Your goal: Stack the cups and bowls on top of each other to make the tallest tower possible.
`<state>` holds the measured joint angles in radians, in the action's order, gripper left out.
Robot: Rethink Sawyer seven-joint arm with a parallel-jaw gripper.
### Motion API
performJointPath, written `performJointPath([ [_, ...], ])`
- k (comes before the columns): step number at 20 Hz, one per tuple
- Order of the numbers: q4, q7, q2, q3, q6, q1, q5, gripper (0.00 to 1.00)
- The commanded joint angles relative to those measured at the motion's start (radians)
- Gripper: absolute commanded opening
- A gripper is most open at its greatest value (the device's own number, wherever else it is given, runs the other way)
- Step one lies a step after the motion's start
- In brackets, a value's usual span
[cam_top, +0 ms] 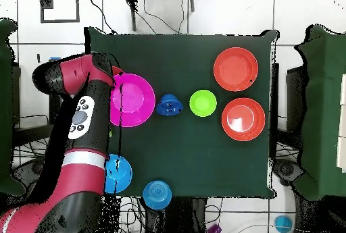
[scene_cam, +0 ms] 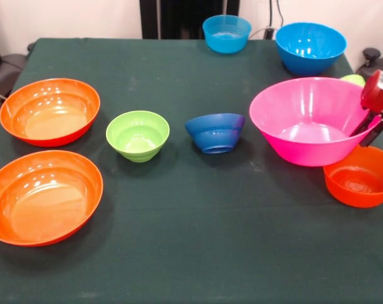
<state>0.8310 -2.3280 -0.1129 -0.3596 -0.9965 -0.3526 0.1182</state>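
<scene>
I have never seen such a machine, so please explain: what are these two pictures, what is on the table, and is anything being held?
Both pictures show one moment. The red and black machine is a robot arm. The front view looks across the table; the overhead view looks straight down on it.

On the dark green cloth lie plastic bowls: two wide orange bowls, a green bowl, a tipped dark blue bowl, a big pink bowl, a small orange bowl and two sky blue bowls.

The arm's claw is at the pink bowl's rim. It grips the rim. Nothing is stacked yet.
</scene>
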Motion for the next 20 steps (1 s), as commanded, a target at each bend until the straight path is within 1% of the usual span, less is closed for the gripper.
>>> performJointPath([
  [1,0.025,-0.076,-0.013,0.059,0.063,-0.016,-0.033,0.0],
  [8,0.088,-0.061,-0.054,0.06,0.089,-0.023,-0.04,0.0],
  [13,0.11,-0.059,-0.062,0.059,0.106,-0.031,-0.044,0.0],
  [15,0.105,-0.056,-0.063,0.057,0.091,-0.035,-0.044,0.0],
  [17,0.071,-0.062,-0.053,0.053,0.053,-0.035,-0.036,0.0],
  [19,0.01,-0.06,-0.041,0.053,-0.009,-0.028,-0.024,0.0],
  [20,-0.044,-0.052,-0.033,0.051,-0.07,-0.02,-0.016,0.0],
])
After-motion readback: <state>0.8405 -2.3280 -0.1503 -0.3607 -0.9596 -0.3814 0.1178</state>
